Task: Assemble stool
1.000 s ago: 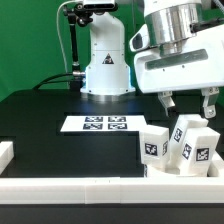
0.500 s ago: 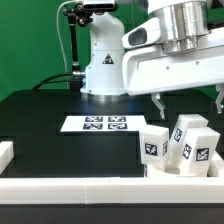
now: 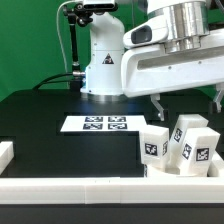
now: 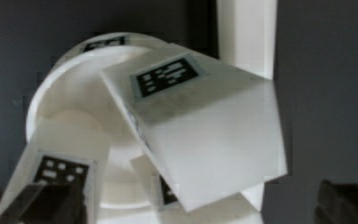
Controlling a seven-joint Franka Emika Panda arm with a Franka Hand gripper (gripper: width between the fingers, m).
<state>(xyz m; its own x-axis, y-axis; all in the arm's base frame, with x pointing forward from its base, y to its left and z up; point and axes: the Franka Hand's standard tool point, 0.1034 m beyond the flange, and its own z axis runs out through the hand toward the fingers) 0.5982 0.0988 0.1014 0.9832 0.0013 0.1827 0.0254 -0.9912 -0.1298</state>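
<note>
- While the gripper hangs above the stool parts, its jaws stand spread and hold nothing.
- Tagged white legs lean together at the exterior view's right, against the border rail.
- Round seat lies beneath a leg in the wrist view.
- Marker board lies flat on the black table.

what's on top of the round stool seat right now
In the wrist view, tagged white legs stand up from the round seat. Only part of the seat's rim and face shows; the rest is covered by the legs. The open gripper hangs above them, holding nothing.
</note>
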